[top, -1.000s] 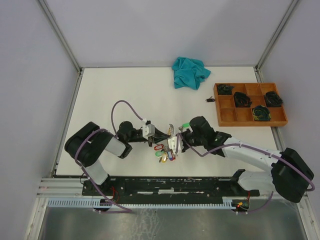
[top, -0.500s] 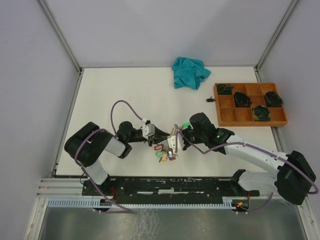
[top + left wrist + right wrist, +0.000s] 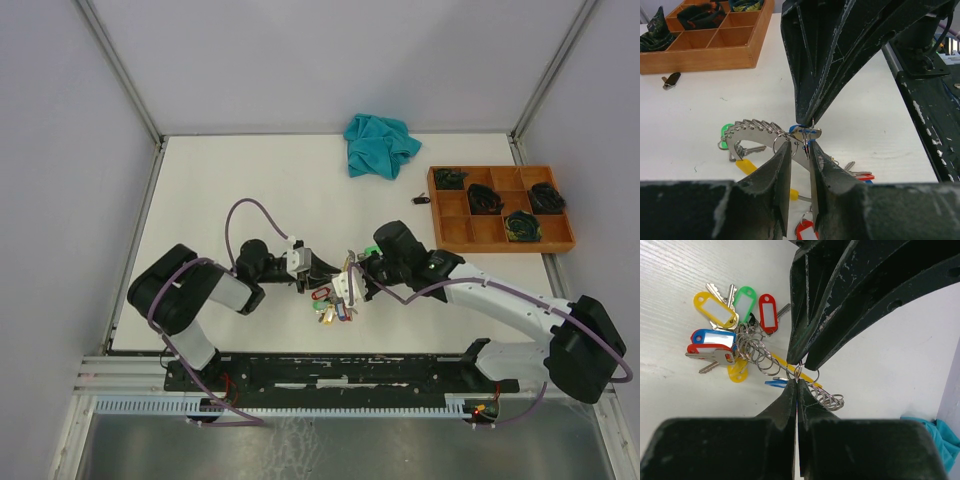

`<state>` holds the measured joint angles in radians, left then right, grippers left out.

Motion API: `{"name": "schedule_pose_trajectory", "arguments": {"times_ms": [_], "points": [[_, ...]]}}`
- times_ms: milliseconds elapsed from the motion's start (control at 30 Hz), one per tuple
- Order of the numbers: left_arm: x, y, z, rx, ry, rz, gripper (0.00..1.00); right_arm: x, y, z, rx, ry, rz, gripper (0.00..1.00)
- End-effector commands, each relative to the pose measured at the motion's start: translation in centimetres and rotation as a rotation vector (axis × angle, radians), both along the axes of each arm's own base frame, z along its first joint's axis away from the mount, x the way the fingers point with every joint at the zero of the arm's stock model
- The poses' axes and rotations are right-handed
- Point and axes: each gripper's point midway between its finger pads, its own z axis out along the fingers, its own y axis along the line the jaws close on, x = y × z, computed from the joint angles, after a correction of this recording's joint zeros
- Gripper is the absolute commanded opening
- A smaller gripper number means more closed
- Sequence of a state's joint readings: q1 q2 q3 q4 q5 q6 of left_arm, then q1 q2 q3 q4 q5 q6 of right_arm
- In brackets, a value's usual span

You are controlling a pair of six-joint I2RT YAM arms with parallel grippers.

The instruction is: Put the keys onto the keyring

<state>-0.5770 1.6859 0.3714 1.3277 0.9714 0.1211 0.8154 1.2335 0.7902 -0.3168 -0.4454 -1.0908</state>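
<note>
Right gripper [image 3: 797, 382] is clamped tight on the keyring [image 3: 759, 125] wire and holds that end raised, likely to give a fixed threading target. Left gripper [image 3: 800, 150] sits tip-to-tip with it, jaws at a narrow gap around a small tag loop, not squeezing. Keys [image 3: 745, 305] are bunched well left of the tray [image 3: 505, 246], nearer the arms. Silver blades, yellow/green/red/blue tags, loops stacked along the wire.
</note>
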Motion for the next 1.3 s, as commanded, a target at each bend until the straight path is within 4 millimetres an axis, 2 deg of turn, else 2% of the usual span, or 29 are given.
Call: {"name": "schedule_pose_trajectory", "arguments": {"times_ms": [0,267,533,633,1000,1267], "points": [[0.2,-0.5,1.5,-0.030,-0.071,-0.049,0.25,0.5,1.7,2.7,0.070,-0.046,0.044,0.01],[0.3,-0.9,0.5,0.009,-0.021,-0.081,0.18,0.7,1.7,3.2,0.077,-0.059,0.039,0.01],[0.6,-1.2,-0.5,0.058,0.016,-0.085,0.16,0.6,1.4,3.7,0.086,-0.070,0.029,0.01],[0.7,-1.2,-0.4,0.059,0.017,-0.086,0.04,0.6,1.2,3.6,0.085,-0.068,0.019,0.01],[1.2,-0.7,1.3,-0.002,-0.019,-0.005,0.03,0.0,-2.0,0.4,0.011,-0.035,-0.099,0.01],[1.3,-0.5,2.2,-0.045,-0.038,0.018,0.03,-0.6,-1.3,-1.3,0.057,0.021,-0.101,0.01]]}}
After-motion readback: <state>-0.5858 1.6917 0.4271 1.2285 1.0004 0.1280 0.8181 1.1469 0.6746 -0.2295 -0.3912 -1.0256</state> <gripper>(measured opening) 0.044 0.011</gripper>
